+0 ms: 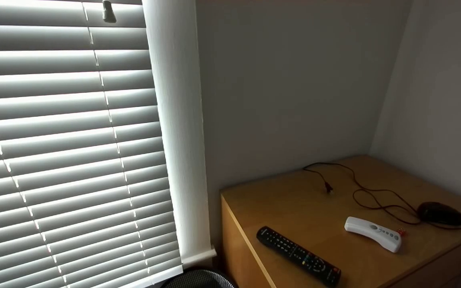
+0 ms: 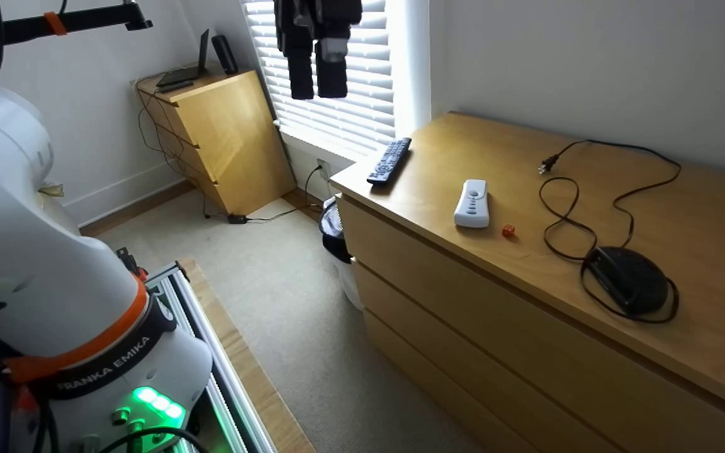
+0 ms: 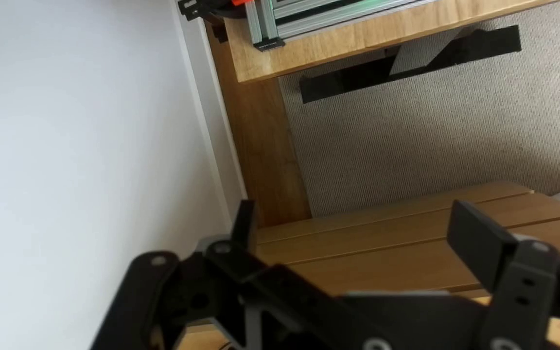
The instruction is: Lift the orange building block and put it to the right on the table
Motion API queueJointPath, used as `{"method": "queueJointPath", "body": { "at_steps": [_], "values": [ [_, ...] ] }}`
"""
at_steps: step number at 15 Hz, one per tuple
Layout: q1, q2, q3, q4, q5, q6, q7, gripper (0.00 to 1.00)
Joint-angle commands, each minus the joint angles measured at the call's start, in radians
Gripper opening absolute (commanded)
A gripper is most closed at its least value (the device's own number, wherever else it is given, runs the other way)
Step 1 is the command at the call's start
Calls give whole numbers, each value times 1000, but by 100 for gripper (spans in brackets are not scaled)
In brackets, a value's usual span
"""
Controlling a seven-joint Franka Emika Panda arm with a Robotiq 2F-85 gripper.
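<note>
The orange building block (image 2: pixel 508 231) is a small orange-red cube on the table (image 2: pixel 721 245), near its front edge. In an exterior view the block (image 1: pixel 401 232) shows just behind the end of a white remote, partly hidden by it. The table (image 1: pixel 270 204) is light-brown wood with drawers below its top. My gripper (image 2: pixel 317 94) hangs in the air, high and apart from the block. In the wrist view my gripper (image 3: pixel 350 209) has its fingers wide apart with nothing between them. The wrist view shows the table's drawer fronts (image 3: pixel 358 253); the block is out of view there.
A white remote (image 2: pixel 472 204) lies right beside the block. A black remote (image 2: pixel 390 161) lies near the table's end. A black device (image 2: pixel 630 280) with a looped cord lies on the block's far side from the remotes. A bin (image 2: pixel 334 233) stands by the table.
</note>
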Motion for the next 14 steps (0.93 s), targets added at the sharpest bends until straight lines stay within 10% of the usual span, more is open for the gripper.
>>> {"method": "queueJointPath", "body": {
  "at_steps": [1,14],
  "values": [
    [30,0,-23,2,-12,-6,14,100],
    [60,357,-90,208,33,325,-69,100]
  ]
}}
